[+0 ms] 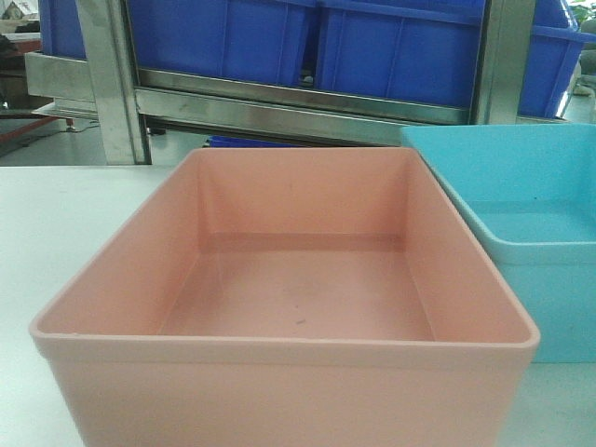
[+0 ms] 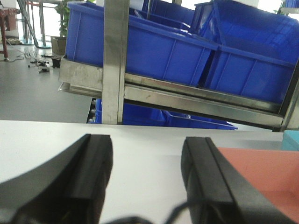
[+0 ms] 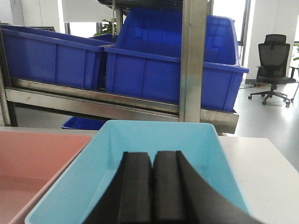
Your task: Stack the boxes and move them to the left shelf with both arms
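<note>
The salmon pink tub (image 1: 289,298) stands empty on the white table, close to the front camera. The light sky-blue tub (image 1: 521,214) stands right beside it, also empty. Behind them is the stainless-steel shelf (image 1: 307,104) with its flat front bar. My left gripper (image 2: 147,154) is open and empty over bare table, and the pink tub (image 2: 261,168) lies just right of its right finger. My right gripper (image 3: 152,156) is shut with nothing seen between the fingers, and it reaches over the near end of the blue tub (image 3: 140,140). The pink tub (image 3: 37,158) is to its left.
Dark royal-blue ribbed bins (image 1: 391,42) fill the rack above the front bar, and another shows below it (image 2: 140,114). Steel uprights (image 1: 112,79) (image 3: 194,60) rise behind the table. An office chair (image 3: 273,65) stands on the floor far right.
</note>
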